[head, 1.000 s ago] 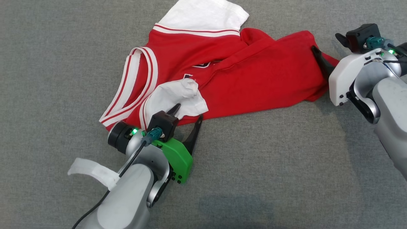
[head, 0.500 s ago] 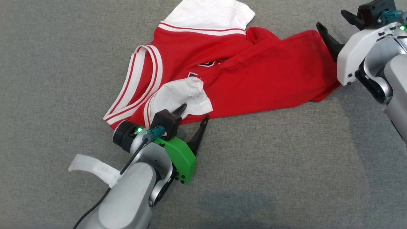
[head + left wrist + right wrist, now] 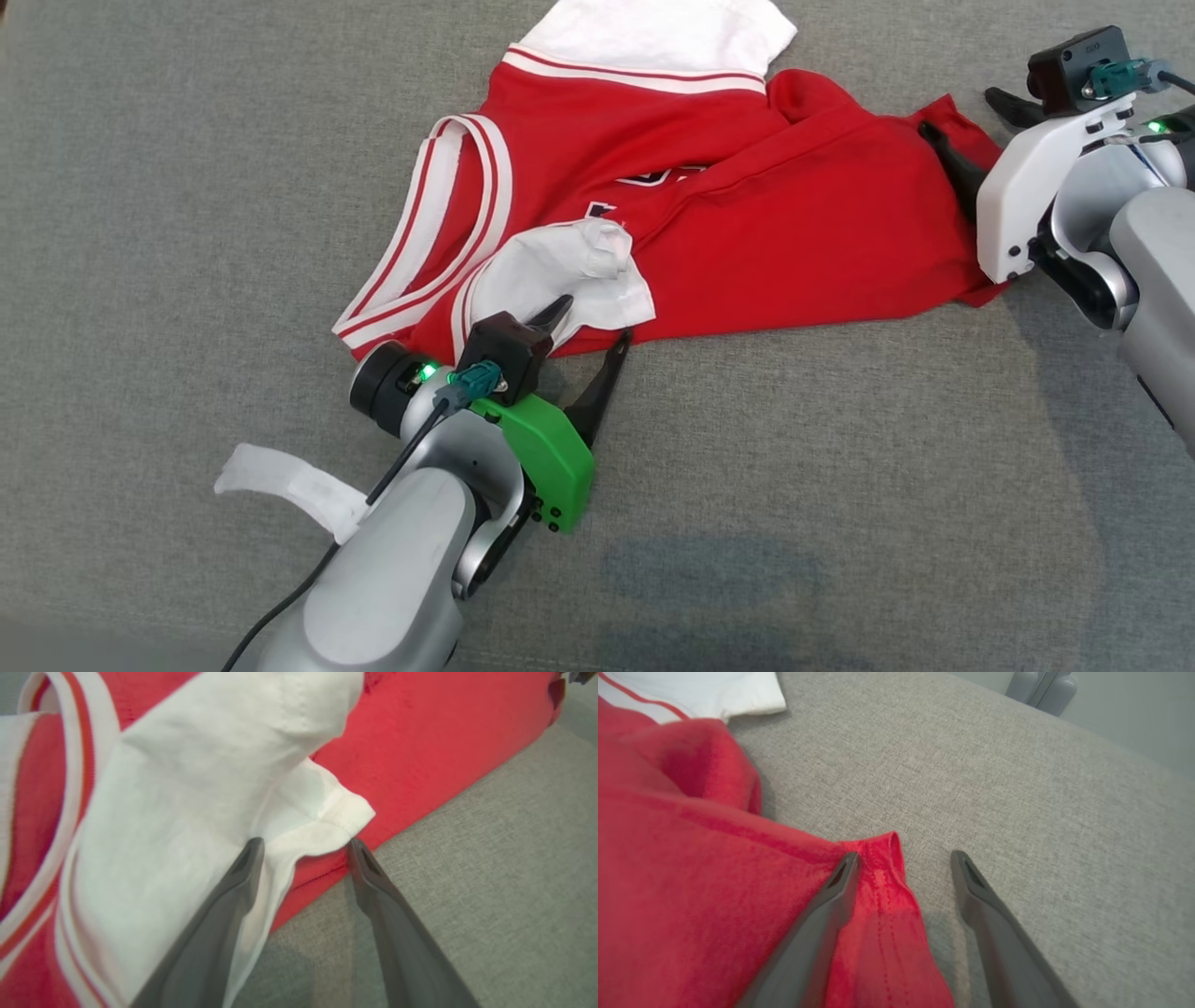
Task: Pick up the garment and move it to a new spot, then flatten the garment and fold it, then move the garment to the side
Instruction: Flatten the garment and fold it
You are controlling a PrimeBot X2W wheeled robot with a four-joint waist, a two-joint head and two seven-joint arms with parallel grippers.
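Observation:
The garment (image 3: 747, 233) is a red jersey with white striped trim and white sleeves, lying crumpled on the grey cloth surface (image 3: 840, 467). My left gripper (image 3: 595, 320) stands open at its near edge. Its fingertips straddle the hem of a bunched white sleeve (image 3: 187, 788), seen between the jaws of the left gripper (image 3: 303, 842). My right gripper (image 3: 960, 112) is open at the garment's far right end. In the right wrist view, one finger of the right gripper (image 3: 903, 856) rests over the red hem corner (image 3: 882, 868) and the other is over bare surface.
A white strip (image 3: 280, 481) hangs from my left forearm. The grey surface spreads wide in front of and to the left of the garment. In the right wrist view its far edge shows, with pale grey objects (image 3: 1041, 690) beyond.
The whole picture has shifted as the camera moved. My right gripper rose off the red hem, then came back down onto it. My left gripper stays at the white sleeve.

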